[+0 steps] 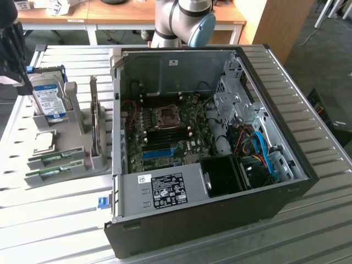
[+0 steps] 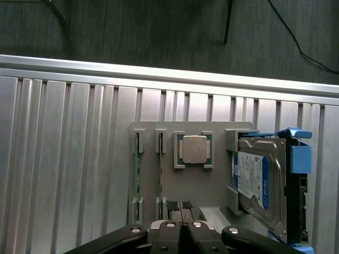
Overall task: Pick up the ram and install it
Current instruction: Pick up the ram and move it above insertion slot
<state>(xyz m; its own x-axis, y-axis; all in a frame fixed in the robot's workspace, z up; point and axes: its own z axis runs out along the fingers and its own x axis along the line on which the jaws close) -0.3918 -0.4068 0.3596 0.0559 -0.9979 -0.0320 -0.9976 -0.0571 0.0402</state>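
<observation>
the gripper (image 2: 180,205) is hanging above the gray holder (image 2: 217,182) with its fingers (image 2: 172,205) pressed together, gripping nothing; the ram sticks (image 2: 137,174) are sitting in its slots, beside the processor (image 2: 193,149).

Two slim green boards with pale labels stand on their long edges in neighbouring slots of the grey holder (image 1: 72,141), parallel and just apart. The first ram stick (image 1: 58,158) sits on the side nearer the holder's middle and the second ram stick (image 1: 53,172) at its edge. In the wrist view both appear edge-on as thin green lines
</observation>
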